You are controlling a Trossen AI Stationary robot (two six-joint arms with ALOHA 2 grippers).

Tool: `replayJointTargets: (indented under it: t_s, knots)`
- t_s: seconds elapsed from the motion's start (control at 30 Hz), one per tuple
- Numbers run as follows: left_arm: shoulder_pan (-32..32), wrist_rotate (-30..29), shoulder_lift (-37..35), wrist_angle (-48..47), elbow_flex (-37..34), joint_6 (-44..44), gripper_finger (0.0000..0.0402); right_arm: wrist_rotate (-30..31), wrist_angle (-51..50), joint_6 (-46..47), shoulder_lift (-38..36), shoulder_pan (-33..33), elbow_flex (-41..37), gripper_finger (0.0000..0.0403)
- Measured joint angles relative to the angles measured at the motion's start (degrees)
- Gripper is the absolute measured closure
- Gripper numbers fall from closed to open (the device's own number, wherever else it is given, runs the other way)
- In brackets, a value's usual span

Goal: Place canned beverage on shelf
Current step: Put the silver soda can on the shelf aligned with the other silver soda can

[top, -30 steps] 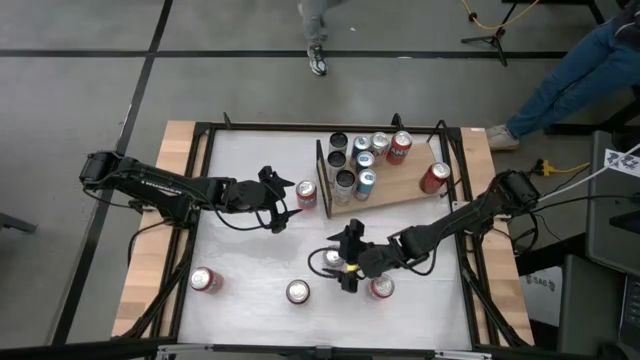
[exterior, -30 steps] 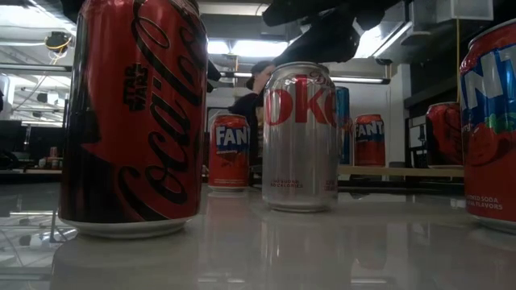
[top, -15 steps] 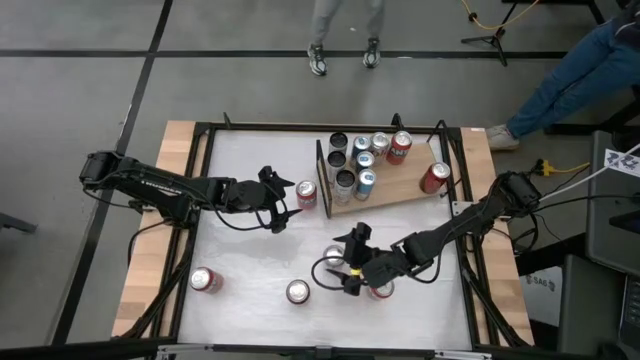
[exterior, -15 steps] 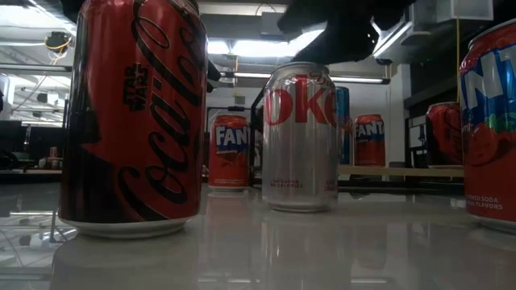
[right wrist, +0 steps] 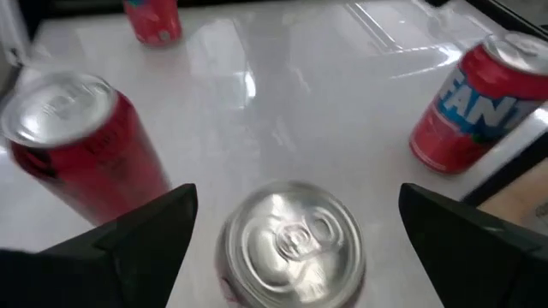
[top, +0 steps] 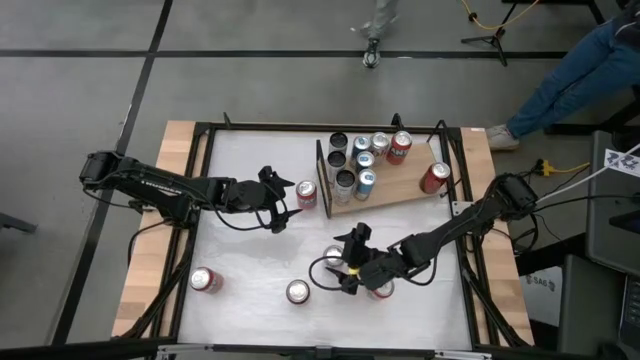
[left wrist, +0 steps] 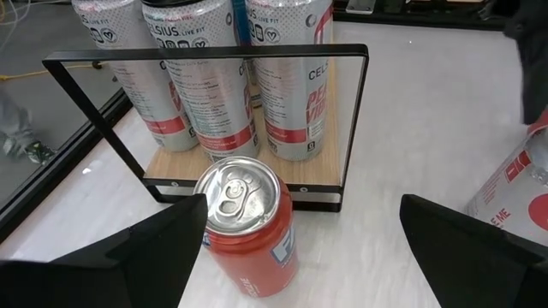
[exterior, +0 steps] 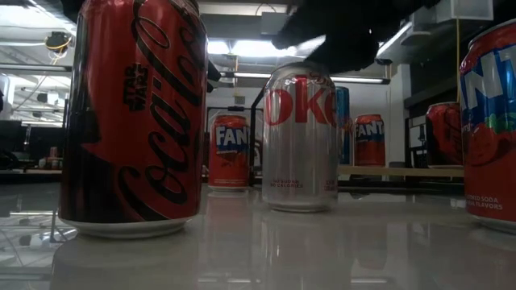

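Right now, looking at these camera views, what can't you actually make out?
- Low view: the right claw over the Diet Coke can is only a dark backlit shape; contact unclear.
- Low view: the red Coca-Cola can is cut off at the top edge, and the Fanta can at the right edge.
- Left wrist view: the tall cans on the shelf are cut off above.
- High view: labels too small to read.

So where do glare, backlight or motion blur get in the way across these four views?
Low view: bright ceiling lights silhouette the right gripper above the silver Coke can; the tabletop mirrors the cans. Right wrist view: window glare streaks the table, and the dark red can smears with motion. Left wrist view: sharp on the orange can. High view: evenly lit.
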Motion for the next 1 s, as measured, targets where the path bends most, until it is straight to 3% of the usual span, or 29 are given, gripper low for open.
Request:
replayJointTargets:
  t_s: [1.0]
  knots:
    - [-0.02,0.00,0.00,-0.36,0.02,0.00,0.0021,0.16,0.04,3.45,5.98,-0.02,-0.01,0.0011]
